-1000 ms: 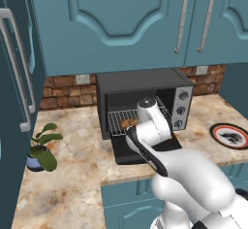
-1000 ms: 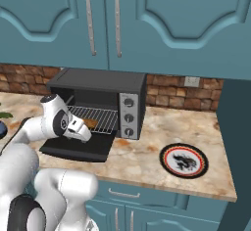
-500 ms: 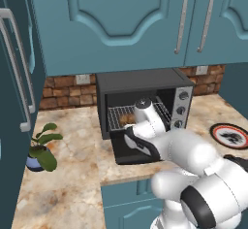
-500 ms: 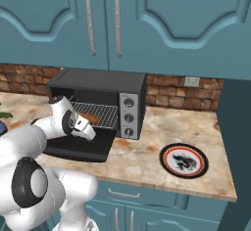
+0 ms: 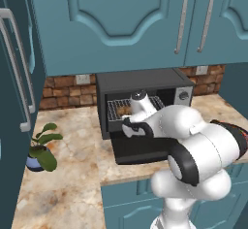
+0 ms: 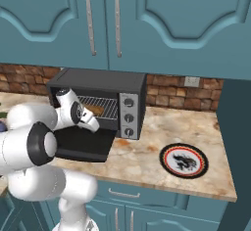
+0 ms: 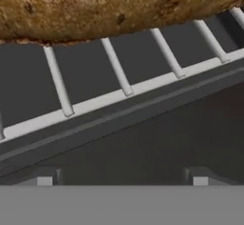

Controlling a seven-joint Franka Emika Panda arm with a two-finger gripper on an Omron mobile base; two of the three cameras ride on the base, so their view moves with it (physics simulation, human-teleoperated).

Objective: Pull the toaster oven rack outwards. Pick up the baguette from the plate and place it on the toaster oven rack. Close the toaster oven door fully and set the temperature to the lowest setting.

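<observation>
With the baguette [image 7: 114,5] lying on the toaster oven rack [image 7: 119,76] and the jaws spread empty, the gripper [image 6: 93,125] should back straight out, then lift the toaster oven door [image 6: 81,144] by its edge.

Even, soft rendered light with faint shadows under the cabinets; the hand view is coarse and blurry up close.
</observation>
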